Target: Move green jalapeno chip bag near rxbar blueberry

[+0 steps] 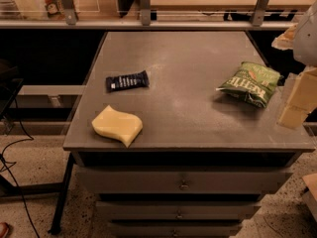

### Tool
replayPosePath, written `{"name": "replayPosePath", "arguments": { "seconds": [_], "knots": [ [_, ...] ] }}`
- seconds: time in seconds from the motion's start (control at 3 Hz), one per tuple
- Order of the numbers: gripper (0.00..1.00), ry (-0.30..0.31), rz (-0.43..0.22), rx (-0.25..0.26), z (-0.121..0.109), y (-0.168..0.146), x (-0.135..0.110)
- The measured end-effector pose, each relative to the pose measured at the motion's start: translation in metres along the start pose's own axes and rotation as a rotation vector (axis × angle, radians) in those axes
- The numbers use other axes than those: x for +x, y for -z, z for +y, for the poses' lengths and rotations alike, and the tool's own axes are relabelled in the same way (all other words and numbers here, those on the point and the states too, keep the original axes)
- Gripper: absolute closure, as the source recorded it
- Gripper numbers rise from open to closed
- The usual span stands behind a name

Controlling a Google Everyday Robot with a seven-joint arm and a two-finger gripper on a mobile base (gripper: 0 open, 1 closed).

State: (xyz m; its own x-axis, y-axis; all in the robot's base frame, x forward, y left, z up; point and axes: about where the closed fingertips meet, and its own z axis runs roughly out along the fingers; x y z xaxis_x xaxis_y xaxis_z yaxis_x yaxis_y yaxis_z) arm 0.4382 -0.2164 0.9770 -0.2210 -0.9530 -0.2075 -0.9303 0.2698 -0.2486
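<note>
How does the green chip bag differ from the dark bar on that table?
The chip bag is green, puffy and larger; the bar is dark navy, flat and small. The bag lies on the right of the table, beside the end effector; the bar lies at the left, behind a yellow sponge. Both carry white lettering.

Crinkly green jalapeno chip bag (250, 83) lies right, by gripper (296, 102); rxbar blueberry (127, 81) well apart.
</note>
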Motion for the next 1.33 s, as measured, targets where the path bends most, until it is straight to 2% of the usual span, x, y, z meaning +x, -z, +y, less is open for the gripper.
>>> {"name": "replayPosePath", "arguments": {
  "seconds": [0.33,0.67,1.0,1.33],
  "knots": [
    [0.00,0.000,0.000,0.000,0.000,0.000,0.000],
    [0.00,-0.034,0.013,0.058,-0.036,-0.008,0.007],
    [0.00,-0.105,0.034,0.125,-0.095,-0.032,0.026],
    [0.00,-0.152,0.052,0.151,-0.135,-0.070,0.044]
  ]
}}
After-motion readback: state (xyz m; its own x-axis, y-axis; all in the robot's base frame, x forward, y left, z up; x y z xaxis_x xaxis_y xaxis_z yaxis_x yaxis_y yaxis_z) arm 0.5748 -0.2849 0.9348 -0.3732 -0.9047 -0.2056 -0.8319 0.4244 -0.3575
